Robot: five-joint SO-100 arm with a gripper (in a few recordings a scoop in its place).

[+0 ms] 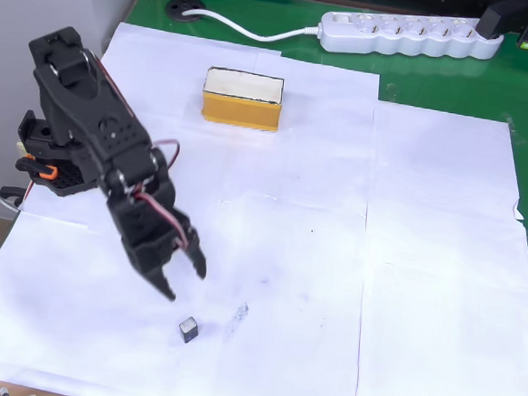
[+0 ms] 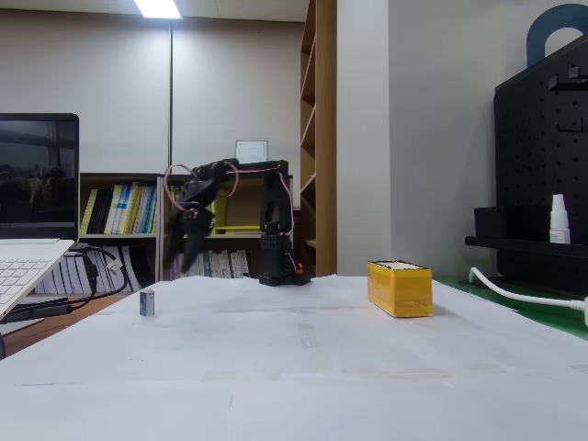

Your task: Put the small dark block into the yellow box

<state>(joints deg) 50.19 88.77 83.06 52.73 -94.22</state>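
The small dark block (image 1: 188, 329) rests on the white paper near the front edge in the overhead view; in the fixed view the small dark block (image 2: 147, 303) stands at the left. My black gripper (image 1: 186, 281) hangs just above and up-left of it, fingers spread open with nothing between them. From the fixed view my gripper (image 2: 186, 259) points down, raised above the paper and behind the block. The yellow box (image 1: 243, 98) with its cream inside sits at the back of the paper, far from the gripper, and the yellow box (image 2: 399, 288) shows at the right in the fixed view.
A white power strip (image 1: 407, 34) with its cable lies on the green mat behind the paper. A faint pencil smudge (image 1: 239, 314) marks the paper right of the block. A laptop (image 2: 28, 262) stands at the left in the fixed view.
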